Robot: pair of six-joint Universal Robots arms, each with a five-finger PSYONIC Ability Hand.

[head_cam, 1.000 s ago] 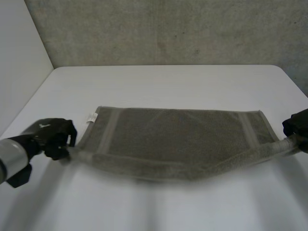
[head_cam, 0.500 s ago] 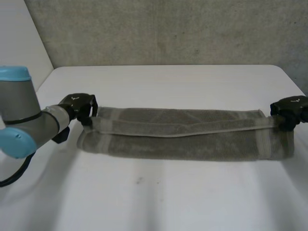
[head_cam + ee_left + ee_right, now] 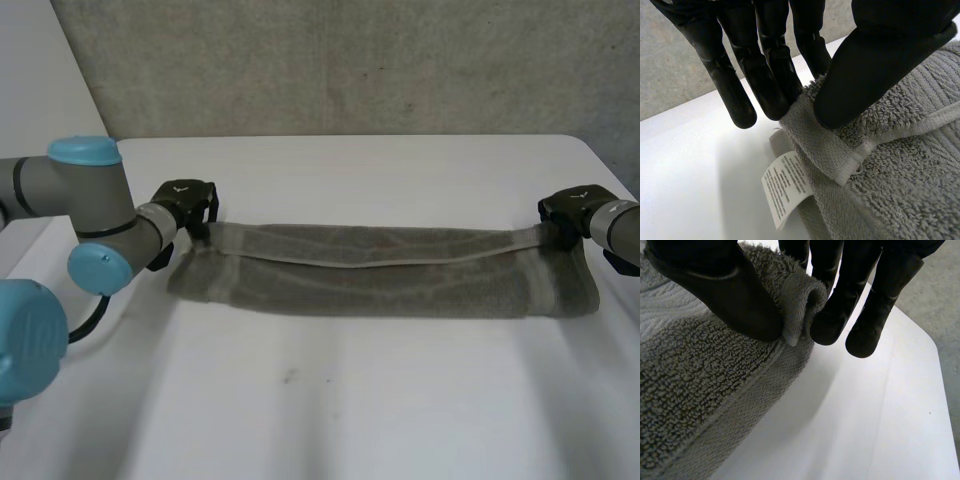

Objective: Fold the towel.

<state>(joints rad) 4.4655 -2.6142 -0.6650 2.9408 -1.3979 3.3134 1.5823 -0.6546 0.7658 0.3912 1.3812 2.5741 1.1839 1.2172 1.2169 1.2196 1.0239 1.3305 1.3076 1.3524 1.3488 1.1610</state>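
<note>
Towel (image 3: 380, 288) farther back, flatter now; white label (image 3: 785, 189), print seemingly illegible.

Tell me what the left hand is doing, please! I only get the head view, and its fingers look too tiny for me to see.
Observer: In the left wrist view, the left hand pinches a hemmed corner of the towel between its thumb and its straight fingers.
Operator: Is anything else near that corner?
Observer: Yes, a white care label with small print sticks out of the towel's edge just beneath the pinched corner.
Operator: And the right hand?
Observer: In the right wrist view, the right hand pinches a rolled-over bit of the towel's corner between its thumb and fingers.
</note>
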